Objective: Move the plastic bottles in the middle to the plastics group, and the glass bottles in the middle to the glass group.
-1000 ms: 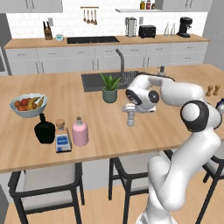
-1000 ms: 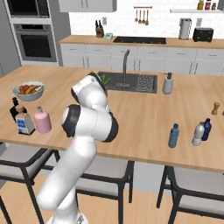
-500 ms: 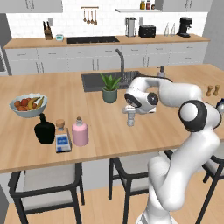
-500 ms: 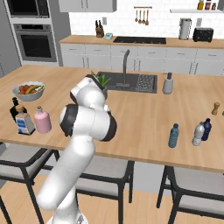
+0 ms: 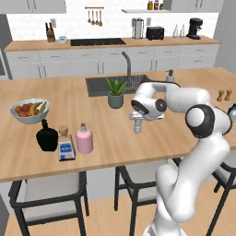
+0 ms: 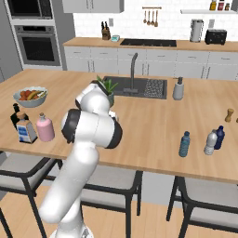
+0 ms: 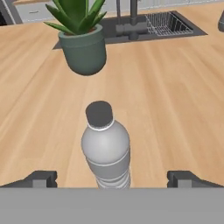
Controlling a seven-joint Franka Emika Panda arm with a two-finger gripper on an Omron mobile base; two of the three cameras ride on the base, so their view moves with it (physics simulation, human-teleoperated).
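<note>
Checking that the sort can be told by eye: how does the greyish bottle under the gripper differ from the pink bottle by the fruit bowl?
The greyish bottle is slim, ribbed, with a dark cap; the pink bottle is fatter, smooth, with a brownish stopper. The greyish bottle stands mid-counter between the open fingertips; the pink bottle stands beside the square labelled bottle and black flask. Both stand upright.

From where I stand the island carries seven bottles. Three are at its left end: one black flask [image 5: 47, 137], one square clear bottle [image 5: 66, 146] and one pink bottle [image 5: 84, 139]. One greyish bottle [image 7: 106, 148] is mid-island. Three are near the right end: one teal bottle [image 6: 185, 144], one pale bottle [image 6: 211, 142] and one dark blue bottle [image 6: 220, 137]. There is also one fruit bowl [image 5: 18, 118], one potted plant [image 5: 115, 92] and two brown shakers [image 5: 223, 95].
</note>
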